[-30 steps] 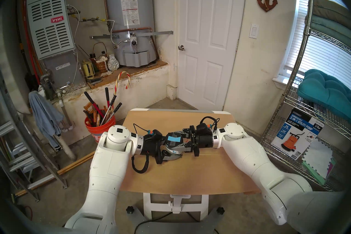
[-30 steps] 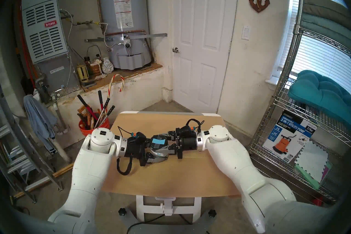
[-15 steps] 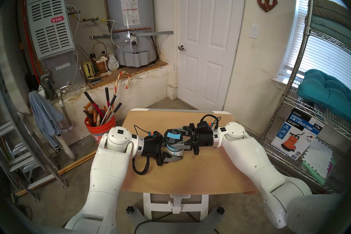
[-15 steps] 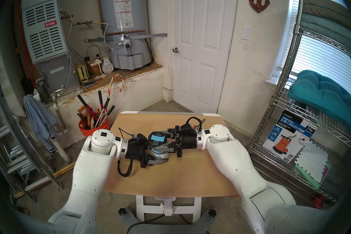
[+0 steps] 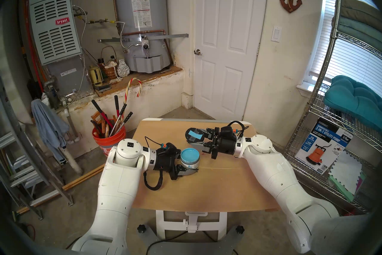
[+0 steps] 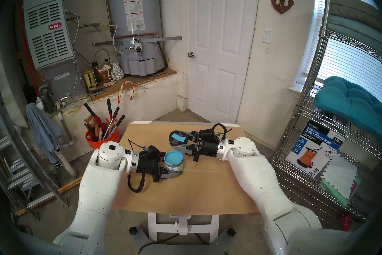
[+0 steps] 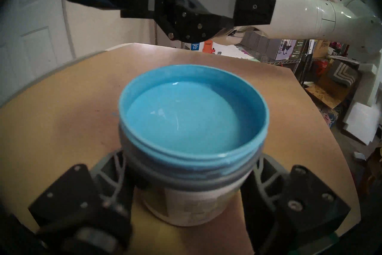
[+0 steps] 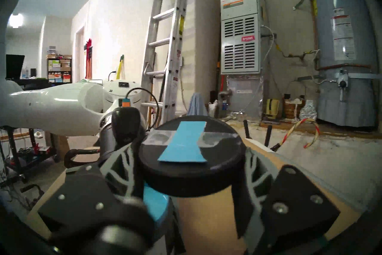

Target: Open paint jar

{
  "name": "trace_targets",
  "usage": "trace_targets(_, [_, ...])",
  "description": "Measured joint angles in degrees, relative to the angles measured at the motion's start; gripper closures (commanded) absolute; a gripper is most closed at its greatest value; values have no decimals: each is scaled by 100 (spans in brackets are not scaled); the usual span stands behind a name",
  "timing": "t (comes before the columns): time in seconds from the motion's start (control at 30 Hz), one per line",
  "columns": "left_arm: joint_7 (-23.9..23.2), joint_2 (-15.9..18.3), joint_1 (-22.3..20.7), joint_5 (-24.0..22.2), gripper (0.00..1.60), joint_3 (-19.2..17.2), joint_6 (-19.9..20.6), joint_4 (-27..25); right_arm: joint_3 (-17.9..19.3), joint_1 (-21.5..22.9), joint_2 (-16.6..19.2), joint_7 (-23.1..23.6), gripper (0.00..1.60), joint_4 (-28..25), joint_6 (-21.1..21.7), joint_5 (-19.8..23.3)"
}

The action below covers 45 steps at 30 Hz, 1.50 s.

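The paint jar (image 5: 190,159) (image 6: 174,162) stands upright on the tan table (image 5: 198,190), its mouth uncovered and full of light-blue paint (image 7: 186,116). My left gripper (image 5: 187,162) (image 7: 190,184) is shut on the jar's white-labelled body from the left. The black round lid (image 5: 193,135) (image 6: 177,137) with its light-blue tape strip (image 8: 184,141) is off the jar, held in the air behind and to the right of it. My right gripper (image 5: 196,138) (image 8: 192,165) is shut on the lid's rim.
An orange bucket of long-handled tools (image 5: 109,134) stands on the floor left of the table. A wire shelf (image 5: 330,144) with a pump box stands to the right, and a ladder (image 8: 165,41) leans on the left wall. The white door (image 5: 227,41) is behind.
The lid has come off the jar. My right gripper has lifted it and carried it back and to the right, baring the blue paint. The left gripper still holds the jar in place.
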Motion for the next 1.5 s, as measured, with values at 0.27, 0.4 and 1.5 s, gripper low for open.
trace_targets(0.27, [73, -25, 36, 11, 160, -18, -38, -34, 185, -240, 160, -122, 160, -148, 22, 6])
trace_targets(0.4, [89, -33, 54, 11, 160, -27, -49, -54, 271, -358, 220, -190, 160, -190, 26, 9])
trace_targets(1.5, [21, -42, 233, 83, 0, -83, 74, -252, 408, -792, 446, -872, 160, -498, 168, -615])
